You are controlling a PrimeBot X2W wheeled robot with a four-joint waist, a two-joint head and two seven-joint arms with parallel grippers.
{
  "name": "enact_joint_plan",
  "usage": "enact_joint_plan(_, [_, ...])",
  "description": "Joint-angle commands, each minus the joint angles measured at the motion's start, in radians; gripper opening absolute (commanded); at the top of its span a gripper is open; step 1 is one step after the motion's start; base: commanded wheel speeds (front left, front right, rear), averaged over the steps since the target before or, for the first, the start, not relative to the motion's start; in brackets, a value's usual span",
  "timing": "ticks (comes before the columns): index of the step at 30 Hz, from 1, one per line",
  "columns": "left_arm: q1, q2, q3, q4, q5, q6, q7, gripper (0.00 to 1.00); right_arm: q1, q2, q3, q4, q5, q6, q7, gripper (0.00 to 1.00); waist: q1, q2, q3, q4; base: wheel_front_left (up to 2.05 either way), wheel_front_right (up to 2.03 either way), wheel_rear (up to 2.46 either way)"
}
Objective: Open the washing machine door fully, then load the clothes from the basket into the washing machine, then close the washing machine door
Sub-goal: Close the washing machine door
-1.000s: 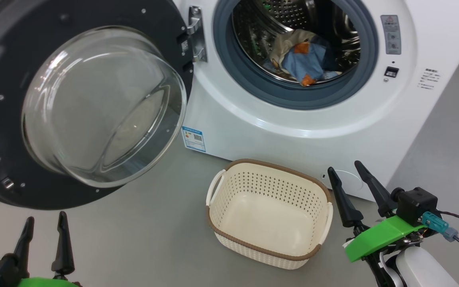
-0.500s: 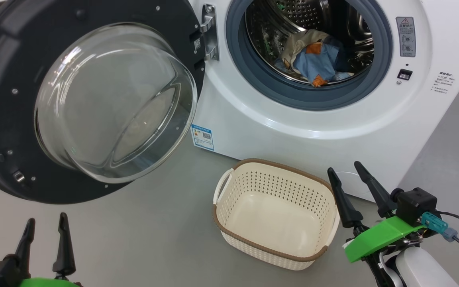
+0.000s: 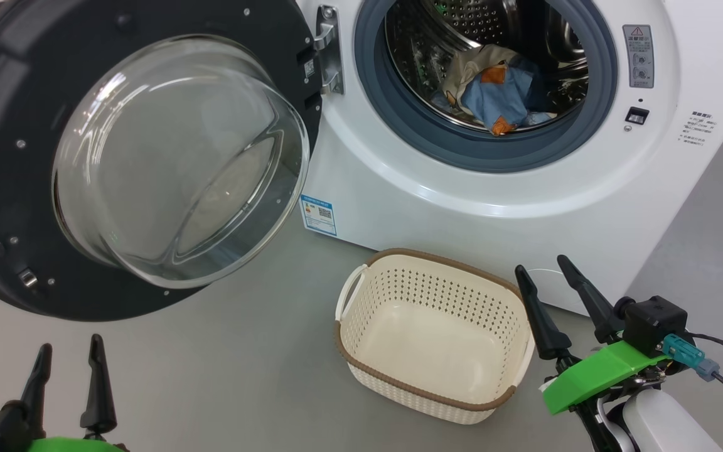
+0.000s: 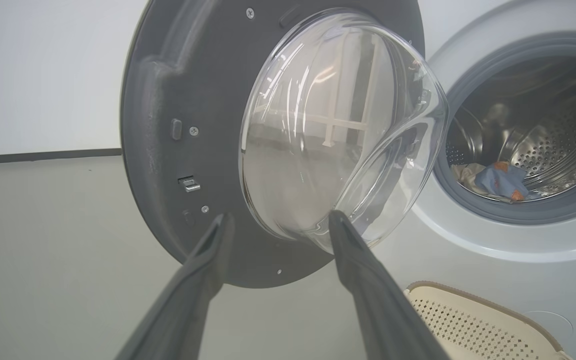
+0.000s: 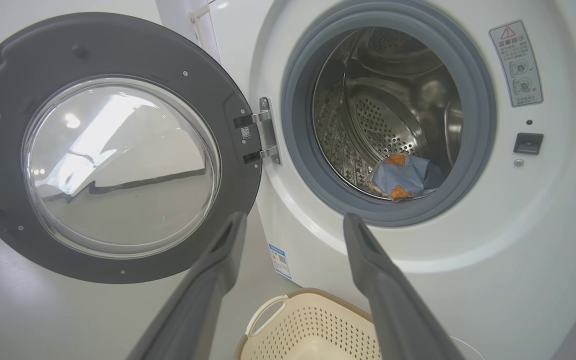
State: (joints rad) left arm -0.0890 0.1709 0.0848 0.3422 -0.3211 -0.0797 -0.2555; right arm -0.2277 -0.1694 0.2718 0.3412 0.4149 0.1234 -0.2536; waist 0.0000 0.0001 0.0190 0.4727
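Washing machine (image 3: 462, 207): white front-loader, porthole uncovered, grey rubber ring (image 3: 399, 125) around the perforated steel drum (image 3: 462, 25). Washing machine door (image 3: 173, 157): swung wide on its hinge (image 3: 329, 50) at the porthole's left, inner face and bulging glass bowl turned toward the head camera, black rim well apart from the ring. Floor (image 3: 242, 351): grey, level. Basket (image 3: 437, 295): upright on the floor just in front of the machine, below the porthole, its cream bottom in plain sight. Clothes (image 3: 493, 94): small heap low in the drum, cream garment behind, light blue fabric with orange patches in front; none of it over the ring. Right gripper (image 3: 540, 263): beside the basket's right rim, fingers spread wide, nothing between them, touching nothing. Left gripper (image 3: 69, 343): low at the lower left under the door, fingers likewise parted and holding nothing; in its wrist view the tips point at the glass bowl without contact. Blue label (image 3: 317, 215): low on the machine's front left corner.
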Motion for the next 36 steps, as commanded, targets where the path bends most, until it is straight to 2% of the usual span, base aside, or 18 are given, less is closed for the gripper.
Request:
enact_joint_plan(1, [-0.046,0.023,0.039,-0.019,0.013,-0.003,-0.006,1.00,-0.022,-0.008,0.019,-0.019,0.011,0.007,-0.008,1.00,0.0000,-0.0001,0.001,0.001,0.00,0.00,0.00])
enact_joint_plan(2, [-0.046,0.023,0.039,-0.019,0.012,-0.004,-0.006,1.00,-0.022,-0.008,0.019,-0.019,0.010,0.007,-0.008,1.00,0.0000,-0.0001,0.002,0.001,0.00,0.00,0.00])
enact_joint_plan(3, [-0.048,0.023,0.041,-0.021,0.010,-0.006,-0.006,0.75,-0.023,-0.008,0.019,-0.019,0.010,0.007,-0.008,1.00,0.0000,-0.0001,0.002,0.002,0.00,0.00,0.00])
enact_joint_plan(4, [-0.050,0.023,0.043,-0.027,0.006,-0.010,-0.006,0.31,-0.023,-0.008,0.019,-0.019,0.010,0.007,-0.008,1.00,0.0000,-0.0001,0.003,0.002,0.00,0.00,0.00])
enact_joint_plan(5, [-0.053,0.026,0.045,-0.035,0.005,-0.015,-0.006,0.00,-0.023,-0.009,0.018,-0.018,0.010,0.007,-0.008,1.00,0.0000,-0.0001,0.005,0.004,0.00,0.00,0.00])
enact_joint_plan(12, [-0.107,0.059,0.047,-0.124,-0.033,-0.038,-0.006,0.00,-0.027,-0.015,0.015,-0.017,0.007,0.007,-0.008,1.00,0.0000,-0.0001,0.012,0.012,0.00,0.00,0.00])
enact_joint_plan(18, [-0.198,0.133,0.067,-0.237,-0.132,-0.047,0.018,0.00,-0.030,-0.017,0.015,-0.014,0.003,0.007,-0.008,1.00,0.0000,-0.0001,0.017,0.017,0.00,0.00,0.00])
enact_joint_plan(23, [-0.278,0.177,0.122,-0.270,-0.313,-0.050,0.078,0.00,-0.036,-0.021,0.025,-0.013,0.003,0.007,-0.008,1.00,0.0000,-0.0001,0.024,0.005,0.00,0.00,0.00])
enact_joint_plan(25, [-0.309,0.213,0.146,-0.257,-0.378,-0.050,0.097,0.00,-0.040,-0.025,0.027,-0.010,0.001,0.007,-0.008,1.00,0.0000,-0.0001,0.028,-0.003,0.00,0.00,0.00])
enact_joint_plan(27, [-0.345,0.228,0.170,-0.226,-0.497,-0.051,0.122,0.00,-0.043,-0.029,0.030,-0.007,0.000,0.007,-0.008,1.00,0.0000,-0.0001,0.031,-0.014,0.00,0.00,0.00])
enact_joint_plan(28, [-0.345,0.228,0.170,-0.226,-0.497,-0.051,0.122,0.00,-0.043,-0.029,0.030,-0.007,0.000,0.007,-0.008,1.00,0.0000,-0.0001,0.031,-0.014,0.00,0.00,0.00])
enact_joint_plan(32, [-0.396,0.299,0.207,-0.136,-0.667,-0.051,0.155,0.00,-0.050,-0.040,0.034,-0.003,-0.003,0.007,-0.008,1.00,0.0000,-0.0001,0.035,-0.038,0.00,0.00,0.00])
enact_joint_plan(36, [-0.450,0.345,0.237,-0.042,-0.827,-0.051,0.186,0.00,-0.050,-0.054,0.034,-0.002,-0.002,0.007,-0.008,1.00,0.0000,-0.0001,0.035,-0.055,0.00,0.00,0.00])
